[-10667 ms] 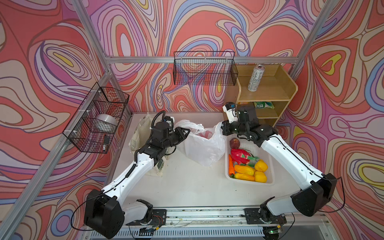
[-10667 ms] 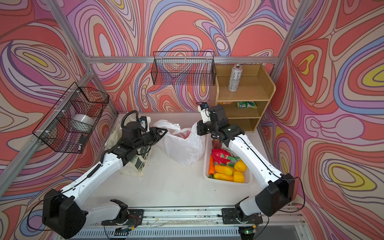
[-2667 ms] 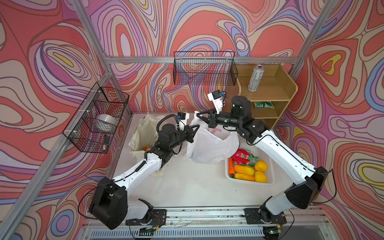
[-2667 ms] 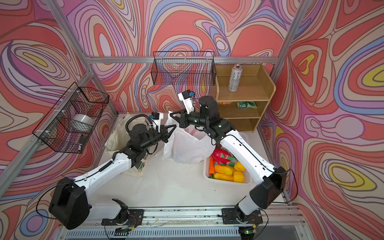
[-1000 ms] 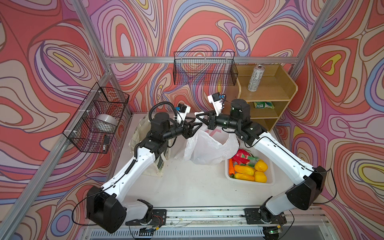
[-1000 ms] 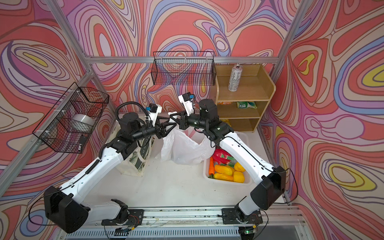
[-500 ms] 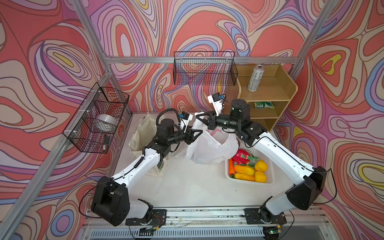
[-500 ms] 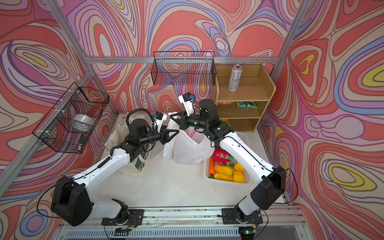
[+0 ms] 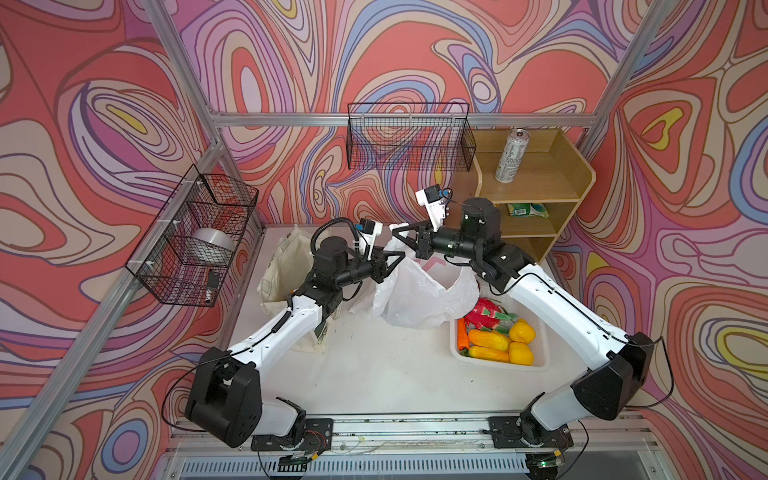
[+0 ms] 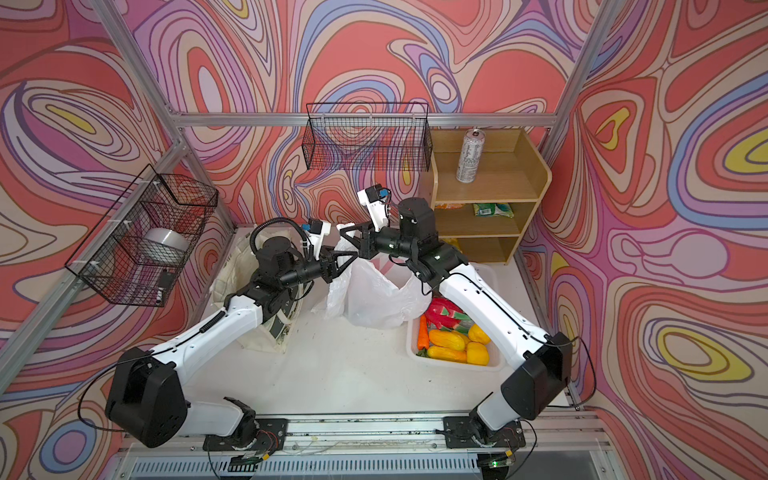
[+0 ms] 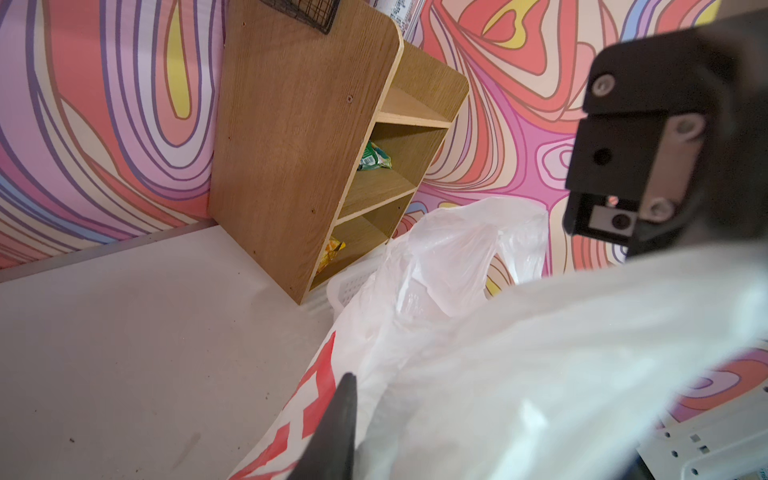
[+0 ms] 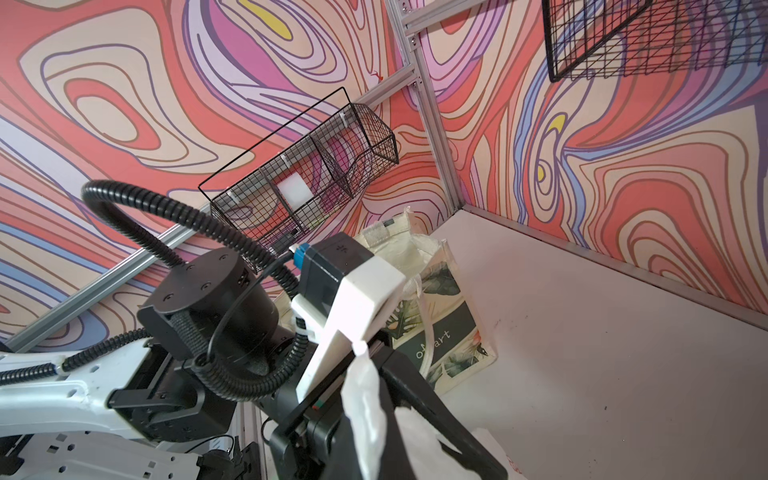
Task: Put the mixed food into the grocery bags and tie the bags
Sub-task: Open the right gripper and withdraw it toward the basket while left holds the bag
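The white plastic grocery bag [image 9: 424, 291] with red print stands mid-table, mouth pulled up. My right gripper [image 9: 394, 228] is shut on a twisted handle strip [image 12: 365, 415] above it. My left gripper [image 9: 400, 254] sits just below, its fingers drawn together on the bag's left rim. In the left wrist view one black finger [image 11: 341, 415] presses the plastic and the second is hidden. The cream canvas tote [image 9: 286, 266] stands at the left. Dragon fruit [image 9: 484, 309], a carrot [image 9: 462, 338] and yellow vegetables [image 9: 488, 340] lie in the white basket [image 9: 540, 365].
A wooden shelf [image 9: 536, 191] at the back right carries a silver can [image 9: 513, 156] and a green snack packet [image 9: 521, 210]. Wire baskets hang on the back wall [image 9: 409, 137] and the left wall [image 9: 191, 241]. Both grippers crowd closely over the bag.
My left gripper has risen a little and shifted at the bag's left rim, and its fingers are still nearly closed. The right gripper has let go of the bag's right rim, moved higher and closed on the handle strip.
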